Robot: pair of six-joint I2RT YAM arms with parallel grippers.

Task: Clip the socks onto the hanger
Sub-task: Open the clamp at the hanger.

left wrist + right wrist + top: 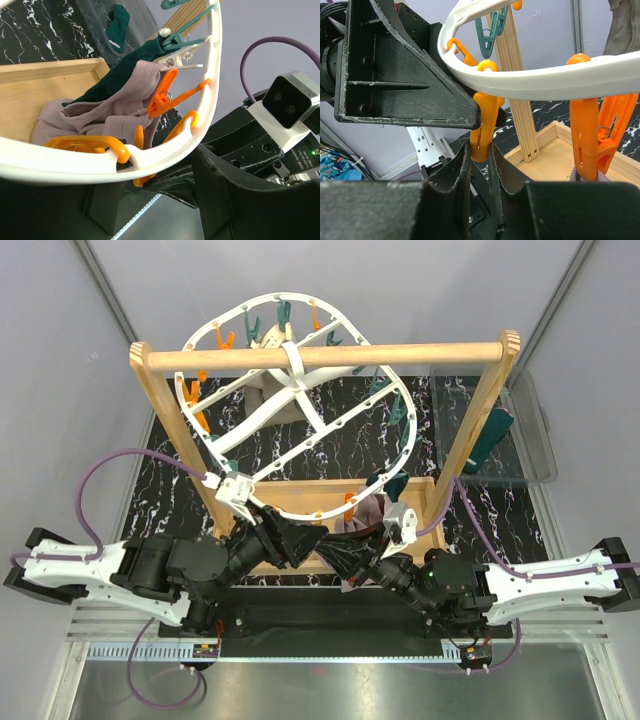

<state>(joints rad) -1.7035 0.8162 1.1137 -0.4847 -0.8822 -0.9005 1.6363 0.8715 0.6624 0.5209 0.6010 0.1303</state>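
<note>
Hanger (560, 80): white oval plastic frame, hung from the wooden rail stand (330, 355) over the black marbled bench (380, 440).

Socks: one mauve sock (100, 112) and one dark teal sock (120, 75) hang side by side at the near rim, the mauve one caught in an orange pin. Both trail down onto the stand's wooden tray (30, 95). Another teal sock (492, 440) lies in the clear bin (535, 430), well apart to the right.

Right gripper (480, 150): fingers pressed onto the lower end of an orange clothespin (481, 120) dangling from the near rim.

Left gripper (312, 535): at the same stretch of rim, just beside the right gripper. Its fingers do not yet grip the rim.
</note>
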